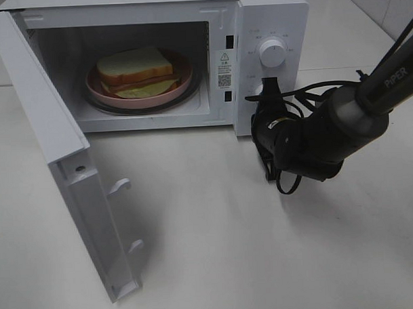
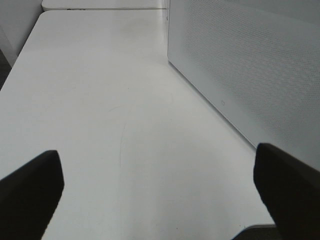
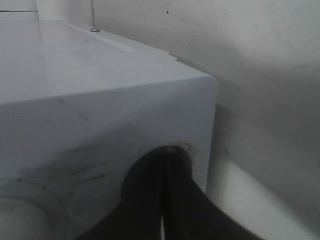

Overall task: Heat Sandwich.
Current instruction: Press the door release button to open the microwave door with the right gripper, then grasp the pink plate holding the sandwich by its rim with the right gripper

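Our right gripper (image 3: 169, 152) has its two black fingers pressed together with nothing between them. Their tips sit at the control panel of the boxy white microwave oven (image 1: 269, 17), close to the panel's outer edge and below the round white dial (image 1: 272, 52). We cannot tell for sure whether the tips touch the panel. Behind the gripper, the black right arm (image 1: 328, 130) with its looped cables stretches off to the right over the white table (image 1: 229, 228).

Our left gripper (image 2: 157, 165) stands wide apart and holds nothing. It hangs above the bare tabletop, with the dotted outer face of the white oven door (image 2: 240, 65) just beside it.

That door (image 1: 50, 133) is swung fully out to the left. Inside the oven, the sandwich (image 1: 135, 67) of square white bread with tan crust, a reddish ham layer and pale green filling lies on a round pink plate (image 1: 94, 82). The plate rests on the glass turntable (image 1: 145, 108), well apart from both grippers.
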### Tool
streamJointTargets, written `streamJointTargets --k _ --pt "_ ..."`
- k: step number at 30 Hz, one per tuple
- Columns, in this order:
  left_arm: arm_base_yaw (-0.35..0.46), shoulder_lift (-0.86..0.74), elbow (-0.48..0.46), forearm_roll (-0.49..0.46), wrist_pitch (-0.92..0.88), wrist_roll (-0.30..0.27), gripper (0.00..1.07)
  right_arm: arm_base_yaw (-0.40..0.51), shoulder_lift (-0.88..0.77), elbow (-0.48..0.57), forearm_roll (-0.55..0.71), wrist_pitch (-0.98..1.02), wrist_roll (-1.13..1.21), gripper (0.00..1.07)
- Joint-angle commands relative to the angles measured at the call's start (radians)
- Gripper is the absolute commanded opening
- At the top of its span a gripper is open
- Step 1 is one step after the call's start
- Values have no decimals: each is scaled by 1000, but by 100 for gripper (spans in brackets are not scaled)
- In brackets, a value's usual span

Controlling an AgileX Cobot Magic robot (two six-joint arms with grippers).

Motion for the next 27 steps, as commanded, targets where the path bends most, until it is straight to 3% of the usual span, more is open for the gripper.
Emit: streamJointTargets --k 1,19,27 --pt "-6 -20 1 -8 -9 -5 98 -39 -41 -82 -147 -202 -10 0" --pt "-6 -20 1 -8 -9 -5 98 -15 -154 115 -150 123 -53 0" --pt "-6 -20 1 -9 -9 -4 98 -15 -262 195 -150 230 -207 0"
